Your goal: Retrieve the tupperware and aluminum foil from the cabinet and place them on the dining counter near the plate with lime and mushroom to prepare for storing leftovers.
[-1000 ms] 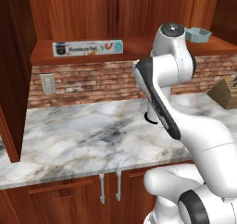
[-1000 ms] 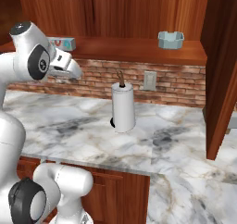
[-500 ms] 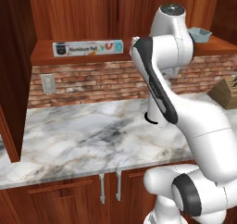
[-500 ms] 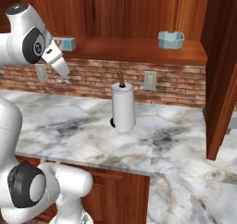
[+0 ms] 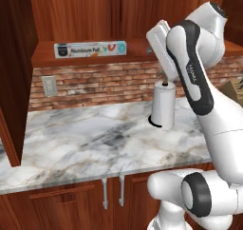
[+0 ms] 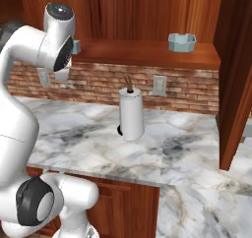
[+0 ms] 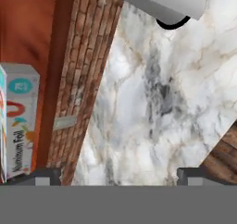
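The claw [image 7: 118, 176] stood with its fingers wide apart, holding nothing; the aluminum foil box [image 7: 17, 121] lay on the shelf [image 5: 90, 58] just off its left finger; the tupperware [image 6: 181, 42] sat farther along that shelf, well apart; the paper towel roll [image 7: 165, 3] stood ahead on the marble counter [image 7: 157, 107].

So there's a grey-white marble counter [image 5: 85, 143] across the middle of the left base view, w/ a white paper towel roll [image 5: 163, 106] standing upright on it, right of center, close to the brick backsplash. Above that, a wooden shelf [image 5: 137, 49] runs along the upper part of the frame. The aluminum foil [image 5: 90, 49] box lies lengthwise on it, upper left-ish. In the right base view the light blue tupperware [image 6: 181, 42] sits on the same shelf, upper right, well apart from the foil.
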